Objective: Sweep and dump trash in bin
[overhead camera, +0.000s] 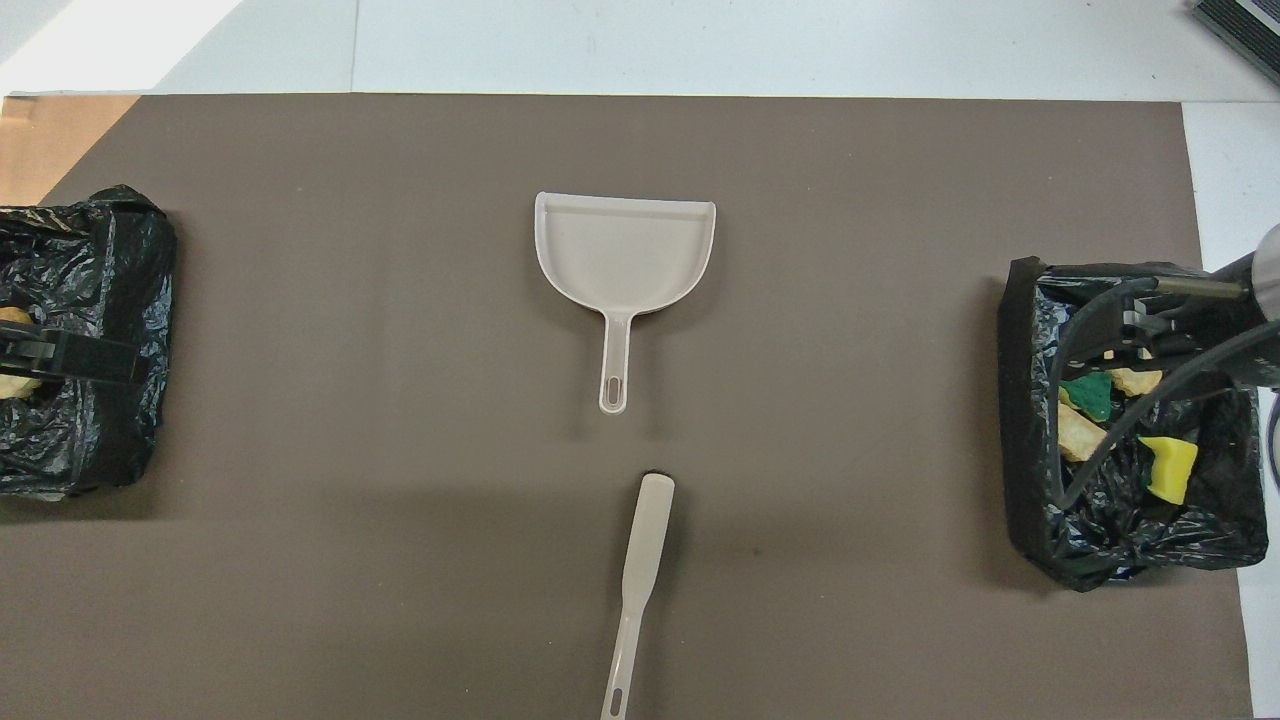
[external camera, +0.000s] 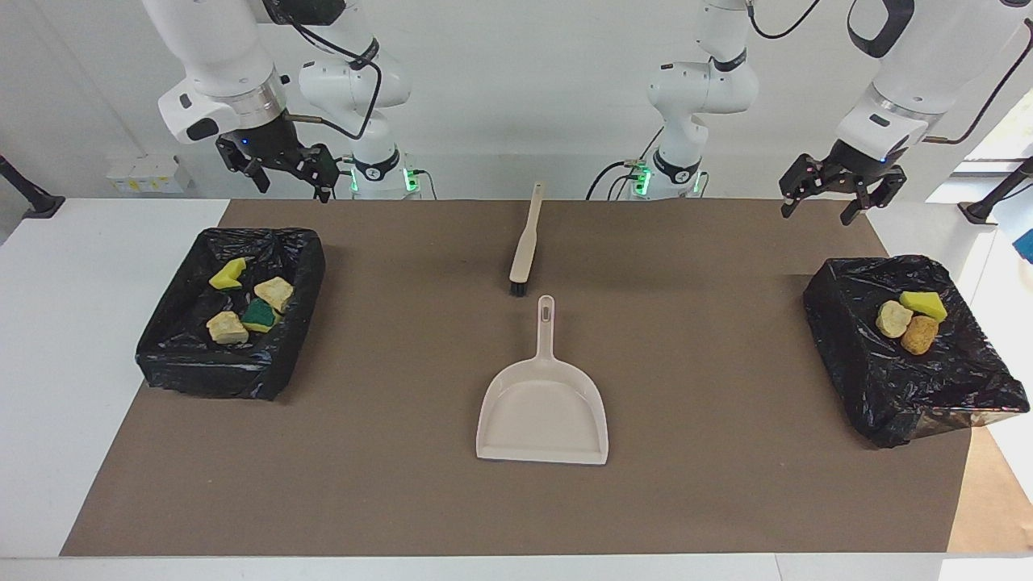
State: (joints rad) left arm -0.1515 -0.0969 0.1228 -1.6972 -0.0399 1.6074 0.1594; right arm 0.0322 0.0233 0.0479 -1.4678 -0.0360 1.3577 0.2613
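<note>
All the trash lies in two black-bag-lined bins. The bin [external camera: 202, 375] at the right arm's end holds several scraps: a yellow sponge chunk [external camera: 228, 274], a green-backed one [external camera: 260, 315] and two tan lumps [external camera: 274, 292]. The bin [external camera: 839, 339] at the left arm's end holds three: a tan lump [external camera: 893, 319], a yellow chunk [external camera: 924, 304] and a golden-brown piece [external camera: 920, 335]. My right gripper [external camera: 294, 187] hangs open and empty, raised by its bin. My left gripper [external camera: 817, 214] hangs open and empty, raised by its bin.
The beige dustpan [external camera: 542, 407] lies at the middle of the brown mat, handle toward the robots. The beige hand brush [external camera: 526, 242] lies nearer to the robots, bristles toward the dustpan's handle. In the overhead view each gripper [overhead camera: 1120, 325] covers part of its bin [overhead camera: 1020, 400].
</note>
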